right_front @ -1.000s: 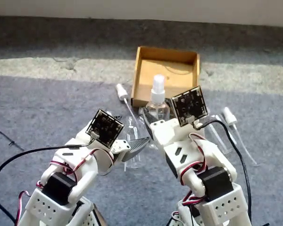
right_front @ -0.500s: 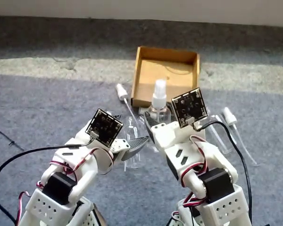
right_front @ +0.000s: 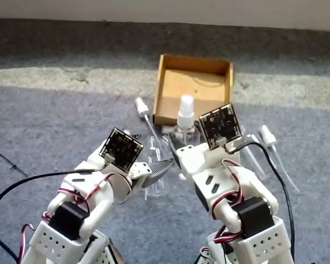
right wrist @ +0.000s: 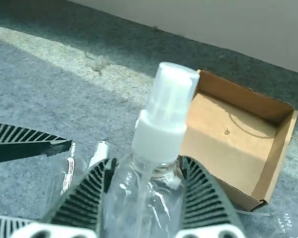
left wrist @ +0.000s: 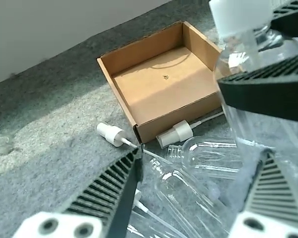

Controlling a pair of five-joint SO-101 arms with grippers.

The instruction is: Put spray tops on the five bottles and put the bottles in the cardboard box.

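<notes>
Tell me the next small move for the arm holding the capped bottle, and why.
Probably carry the bottle forward until it hangs over the cardboard box. The right gripper is shut on the bottle, which stands upright with its spray top already on, and the box lies open-topped just beyond it, so boxing looks like the step that is left for this one.

The bottle (right wrist: 141,196) is clear, glossy plastic; its top (right wrist: 166,116) is smooth white plastic. The box (left wrist: 161,84) is matt cardboard, the carpet (right_front: 55,126) rough cloth.
</notes>
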